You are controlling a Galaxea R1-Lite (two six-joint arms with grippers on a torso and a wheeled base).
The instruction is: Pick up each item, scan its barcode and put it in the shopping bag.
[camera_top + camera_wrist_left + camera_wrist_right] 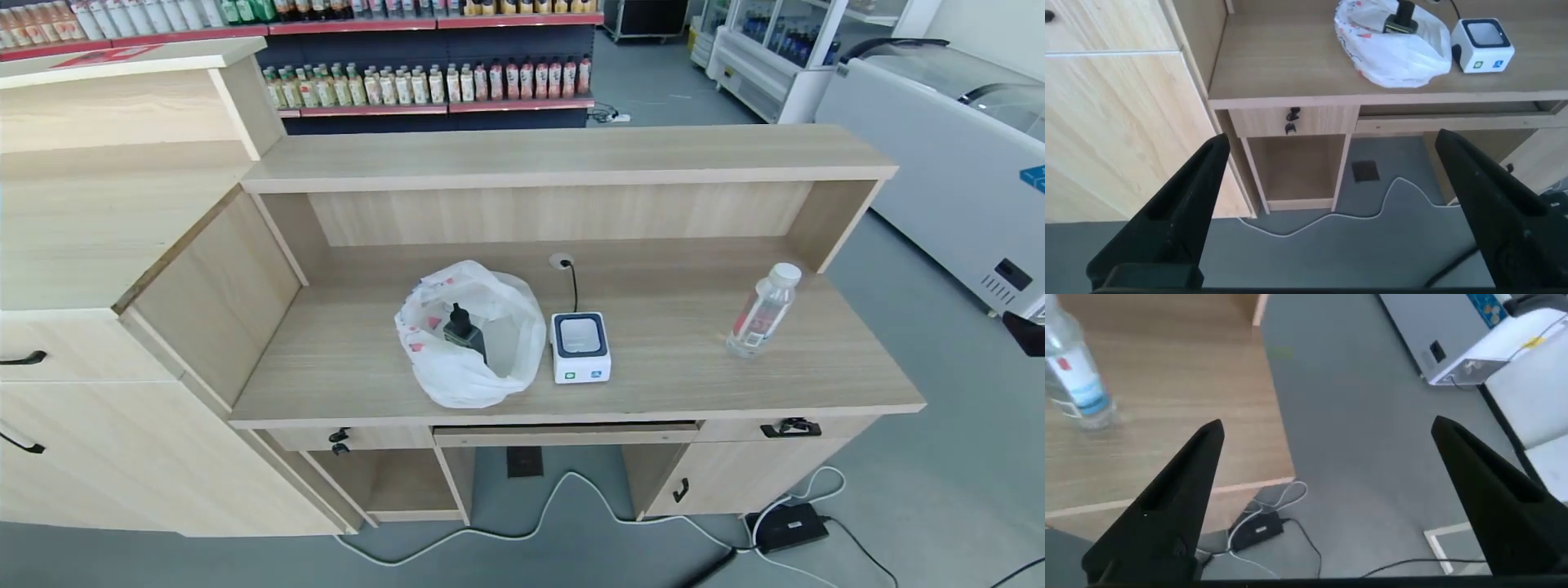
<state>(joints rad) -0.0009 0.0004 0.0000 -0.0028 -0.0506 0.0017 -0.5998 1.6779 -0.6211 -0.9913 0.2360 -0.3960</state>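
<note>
So the clear plastic water bottle with the white cap (763,314) is standing upright on the light wooden counter (669,367), around 3 o'clock from the small white box scanner (580,347). The crumpled white plastic shopping bag (469,335) is sitting at the scanner's 9 with a dark item (464,331) already inside. The left gripper (1331,212) and right gripper (1327,506) are both gaping wide, gripping nothing. I'm guessing the bottle pickup is up: the right one closing around it, then the label going to the scanner.

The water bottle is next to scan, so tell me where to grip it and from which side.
Probably the labelled mid-body of the water bottle, below the narrower cap. It stands upright on the counter with open space around it, so bring the open right pincer in level from the front or right side.
</note>
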